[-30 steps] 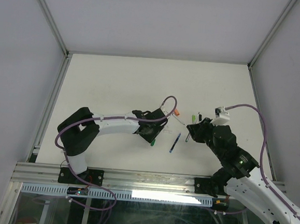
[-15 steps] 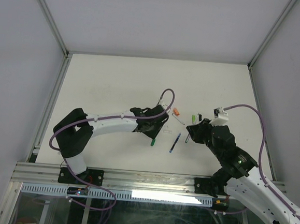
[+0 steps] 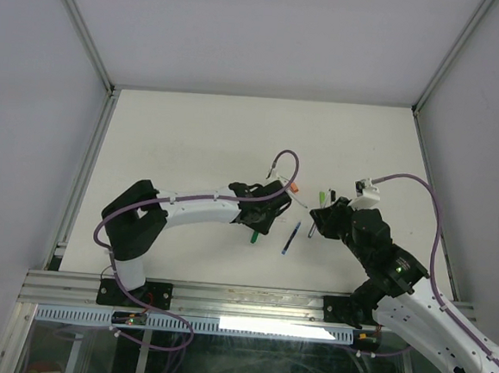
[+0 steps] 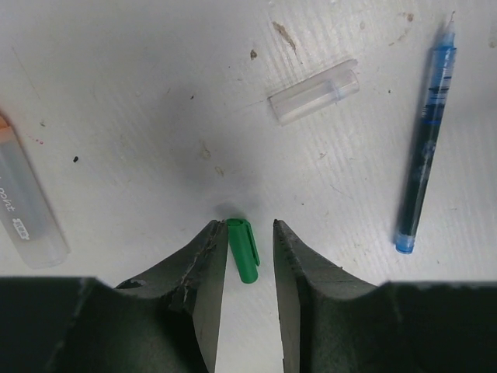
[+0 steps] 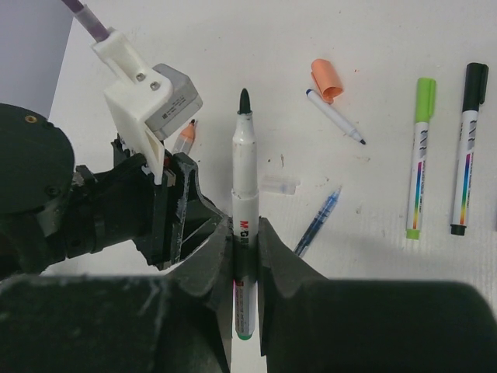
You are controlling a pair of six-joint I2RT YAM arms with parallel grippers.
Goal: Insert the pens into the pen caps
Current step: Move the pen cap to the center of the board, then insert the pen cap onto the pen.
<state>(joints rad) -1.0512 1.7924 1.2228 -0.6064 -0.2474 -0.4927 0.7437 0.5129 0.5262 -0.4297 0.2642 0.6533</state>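
A small green pen cap (image 4: 243,250) lies flat on the white table between the fingers of my left gripper (image 4: 245,227). The jaws stand open around it, with a gap on its right side. In the top view this cap (image 3: 252,236) pokes out just below the left gripper (image 3: 260,220). My right gripper (image 5: 245,225) is shut on a white marker pen (image 5: 245,179), whose bare dark-green tip points away from the wrist. An orange cap (image 5: 327,78) lies beside a thin white pen (image 5: 334,116). A blue pen (image 4: 425,140) and a clear cap (image 4: 314,92) lie close by.
A light-green capped marker (image 5: 419,155) and a black capped marker (image 5: 467,148) lie side by side at the right. A clear-grey marker with an orange end (image 4: 23,202) lies left of the left gripper. The two grippers are close together mid-table, with the blue pen (image 3: 290,238) between them.
My left gripper has shifted a little to the right over the green cap. The right arm and its pen have stayed put.
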